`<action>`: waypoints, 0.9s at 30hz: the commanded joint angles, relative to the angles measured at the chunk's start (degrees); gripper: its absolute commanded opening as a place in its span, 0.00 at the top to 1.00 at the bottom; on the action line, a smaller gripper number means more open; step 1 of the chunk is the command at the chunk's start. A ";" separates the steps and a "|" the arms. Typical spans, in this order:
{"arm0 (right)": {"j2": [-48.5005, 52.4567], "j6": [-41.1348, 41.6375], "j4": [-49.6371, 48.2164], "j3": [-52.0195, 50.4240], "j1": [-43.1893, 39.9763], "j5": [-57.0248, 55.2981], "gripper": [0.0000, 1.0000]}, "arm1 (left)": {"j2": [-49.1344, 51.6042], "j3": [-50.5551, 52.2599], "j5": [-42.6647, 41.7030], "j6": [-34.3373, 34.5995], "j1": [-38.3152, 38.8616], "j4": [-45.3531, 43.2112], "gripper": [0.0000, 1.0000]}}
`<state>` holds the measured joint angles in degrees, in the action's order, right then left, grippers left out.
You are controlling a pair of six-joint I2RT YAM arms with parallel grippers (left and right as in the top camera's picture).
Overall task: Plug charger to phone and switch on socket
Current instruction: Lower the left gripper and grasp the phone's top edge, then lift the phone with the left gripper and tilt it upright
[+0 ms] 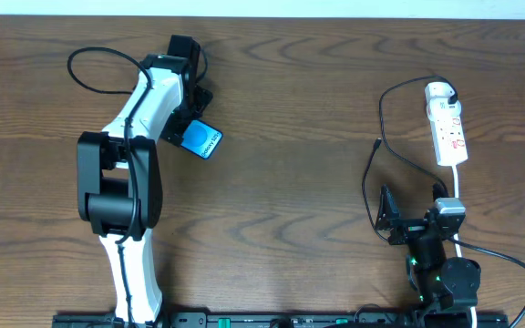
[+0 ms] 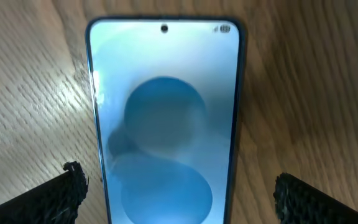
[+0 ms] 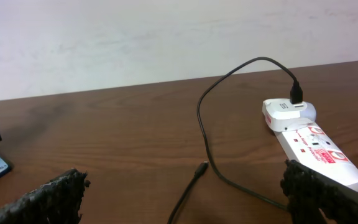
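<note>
The phone [image 1: 203,141] lies flat on the wooden table, its blue-teal screen up, and it fills the left wrist view [image 2: 166,124]. My left gripper [image 1: 192,123] is open and straddles the phone's middle, with a gap of table on each side. The charger, a thin black cable, runs from the white adapter [image 1: 439,91] to its free plug tip [image 1: 376,143], which shows in the right wrist view [image 3: 202,167] lying on the table. The socket [image 1: 447,128] is a white power strip at the far right [image 3: 316,149]. My right gripper [image 1: 388,217] is open and empty [image 3: 185,199], short of the tip.
A white cord [image 1: 457,182] runs from the strip toward the right arm's base. A black arm cable [image 1: 80,64] loops at the far left. A pale wall [image 3: 166,37] stands behind the table's far edge.
</note>
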<state>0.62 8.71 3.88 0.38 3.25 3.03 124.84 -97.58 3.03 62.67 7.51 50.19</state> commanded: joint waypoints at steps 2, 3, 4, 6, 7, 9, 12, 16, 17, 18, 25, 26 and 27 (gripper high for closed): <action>-0.24 0.46 0.22 -0.09 0.13 0.28 0.01 | 0.94 0.28 1.92 -3.78 -0.98 -0.15 0.02; -0.24 0.46 0.22 -0.09 0.13 0.28 0.01 | 1.16 0.28 1.92 -3.78 -1.03 -0.17 0.02; -0.24 0.46 0.22 -0.09 0.13 0.28 0.01 | 1.44 0.28 1.90 -3.78 -1.07 -0.15 0.02; -0.24 0.46 0.22 -0.09 0.13 0.28 0.01 | 2.16 0.28 1.88 -3.78 -1.07 -0.15 0.02; -0.24 0.46 0.22 -0.09 0.13 0.28 0.01 | 2.34 0.28 1.86 -3.78 -1.07 -0.15 0.02; -0.24 0.46 0.22 -0.09 0.13 0.28 0.01 | 3.19 0.28 1.16 -3.74 -1.07 -0.20 0.02; -0.24 0.46 0.22 -0.07 0.13 0.28 0.01 | 4.24 0.28 -1.38 -3.74 -1.07 -0.79 0.02; -0.24 0.46 0.22 -0.09 0.13 0.28 0.01 | 4.83 0.28 -1.57 -3.74 -1.07 -0.72 0.02; -0.24 0.46 0.22 -0.09 0.13 0.28 0.01 | 4.85 0.28 -1.55 -3.74 -1.07 -0.52 0.02; -0.24 0.46 0.22 -0.09 0.13 0.28 0.01 | 4.85 0.28 -1.55 -3.72 -1.07 -0.28 0.02; -0.24 0.46 0.22 -0.09 0.13 0.28 0.01 | 4.85 0.39 -1.55 -3.72 -1.01 0.35 0.02; -0.24 0.46 0.22 -0.09 0.13 0.28 0.01 | 4.85 0.39 -1.57 -3.72 -1.01 0.35 0.02; -0.24 0.46 0.22 -0.09 0.13 0.28 0.01 | 4.85 0.39 -1.57 -3.72 -1.01 0.35 0.02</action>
<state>0.62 8.71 3.88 0.38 3.25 3.03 128.68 -97.58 1.61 59.70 6.63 49.74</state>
